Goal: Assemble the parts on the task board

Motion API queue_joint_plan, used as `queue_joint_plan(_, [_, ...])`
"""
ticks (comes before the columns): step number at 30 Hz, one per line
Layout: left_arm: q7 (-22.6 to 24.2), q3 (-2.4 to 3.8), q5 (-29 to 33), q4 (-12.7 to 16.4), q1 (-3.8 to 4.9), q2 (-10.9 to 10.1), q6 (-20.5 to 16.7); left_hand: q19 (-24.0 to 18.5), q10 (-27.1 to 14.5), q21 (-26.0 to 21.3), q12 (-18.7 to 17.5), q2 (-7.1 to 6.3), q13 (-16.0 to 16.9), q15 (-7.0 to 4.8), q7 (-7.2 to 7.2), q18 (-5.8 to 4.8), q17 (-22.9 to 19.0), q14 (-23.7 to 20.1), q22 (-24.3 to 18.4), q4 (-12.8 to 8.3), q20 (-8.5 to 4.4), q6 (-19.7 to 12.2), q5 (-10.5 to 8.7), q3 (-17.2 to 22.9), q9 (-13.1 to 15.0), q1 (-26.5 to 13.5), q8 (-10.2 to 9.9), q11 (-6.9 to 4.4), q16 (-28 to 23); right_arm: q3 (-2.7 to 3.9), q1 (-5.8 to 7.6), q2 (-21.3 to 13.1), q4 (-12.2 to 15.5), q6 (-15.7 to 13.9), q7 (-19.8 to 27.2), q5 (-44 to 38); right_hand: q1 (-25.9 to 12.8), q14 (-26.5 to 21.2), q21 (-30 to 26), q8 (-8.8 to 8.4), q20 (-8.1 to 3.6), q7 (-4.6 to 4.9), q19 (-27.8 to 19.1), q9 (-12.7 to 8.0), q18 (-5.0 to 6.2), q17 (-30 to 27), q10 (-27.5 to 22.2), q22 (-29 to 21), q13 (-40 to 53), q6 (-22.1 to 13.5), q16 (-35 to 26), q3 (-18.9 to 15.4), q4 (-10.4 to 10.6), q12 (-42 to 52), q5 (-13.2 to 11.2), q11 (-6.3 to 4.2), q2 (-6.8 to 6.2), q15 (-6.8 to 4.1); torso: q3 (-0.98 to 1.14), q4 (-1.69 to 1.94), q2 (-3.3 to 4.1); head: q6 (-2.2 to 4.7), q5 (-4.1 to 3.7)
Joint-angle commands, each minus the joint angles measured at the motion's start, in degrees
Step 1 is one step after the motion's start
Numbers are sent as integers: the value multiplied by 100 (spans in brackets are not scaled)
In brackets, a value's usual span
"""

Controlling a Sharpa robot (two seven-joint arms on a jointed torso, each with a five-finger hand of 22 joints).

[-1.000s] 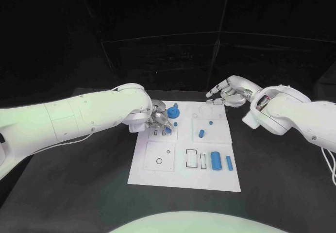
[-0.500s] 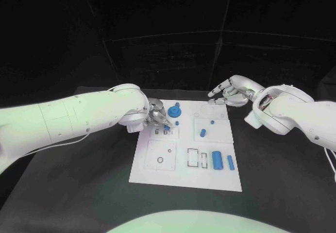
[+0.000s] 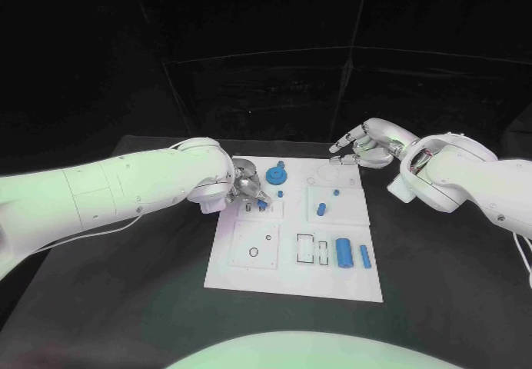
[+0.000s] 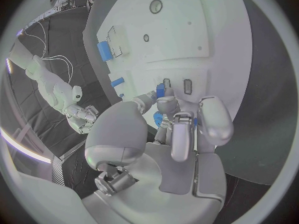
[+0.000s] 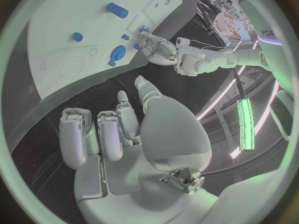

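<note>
- The black table [image 3: 133, 261] carries the white task board [image 3: 290, 265], which lies between the two arms.
- The left hand [image 3: 246, 189] is lowered over the board's far-left corner. Its fingers [image 4: 179, 134] are drawn close together, with the tips gathered round a small blue peg [image 4: 161, 90]. The peg appears pinched at the fingertips, just above a pair of narrow slots [image 4: 187, 86] in the board.
- The right hand [image 3: 371, 146] hangs beyond the board's far-right corner, apart from the surface. Its fingers [image 5: 102, 134] are loosely bent and parted, and nothing lies between them.
- A blue round part with a stem [image 3: 276, 177] stands just beside the left fingertips, on the side toward the board's middle.
- A short blue part [image 3: 319, 208] lies on the board, nearer the right hand than the left and well apart from both sets of fingers.
- A blue cylinder [image 3: 344, 251] and a thin blue bar [image 3: 365, 257] lie side by side at the board's near-right area, far from all fingertips, beside two empty rectangular recesses [image 3: 303, 249].
- Judged step: seating the small peg into a slot under the left fingertips.
- Judged next move: the peg must be aligned with the slot and pressed straight down; a tilt would probably jam it against the slot edge. Several loose parts remain, so the assembly seems far from complete.
</note>
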Motion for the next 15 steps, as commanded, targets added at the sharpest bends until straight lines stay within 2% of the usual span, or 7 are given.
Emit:
queue_joint_plan(1, [-26,2,-31,-24,-11,8,-44,-4,47,3,12,52,-3,21,-19,-67,1305,550,5,-840,37,-36,4,876,9,-8,30,7,16,5,10,5,0,44,34,-29,40,387,-22,37,3,-3,129,7,8,638,-33,695,155,56,-37,-32,-18,-29,24,-25,10,-8,4,-4,-1,-6,-1])
queue_joint_plan(8, [-91,2,-34,-44,-28,2,127,-5,47,1,12,46,-7,20,-19,-66,1302,549,1,-836,37,-37,1,880,11,-16,33,8,15,5,10,8,-6,56,40,-30,40,387,-22,38,3,-3,129,7,8,638,-33,695,156,57,-37,-33,-18,-29,23,-25,11,-8,-2,-4,3,-19,4])
queue_joint_plan(9, [-103,2,-34,-44,-29,-2,153,-4,47,3,13,40,-8,20,-19,-67,1303,549,6,-834,37,-39,-2,881,12,-23,36,8,15,5,10,9,-7,62,41,-30,40,387,-22,38,3,-3,129,7,8,638,-33,695,156,57,-37,-33,-18,-29,23,-25,11,-8,4,-4,0,-23,3])
queue_joint_plan(15, [-158,2,-35,-46,-32,-25,285,-3,48,3,18,5,-10,20,-24,-68,1300,549,7,-833,37,-40,-10,881,17,-45,50,6,14,5,10,20,-18,85,44,-31,40,387,-22,38,3,-3,129,7,8,638,-33,695,156,57,-37,-33,-18,-29,23,-25,11,-8,2,-2,1,-32,5])
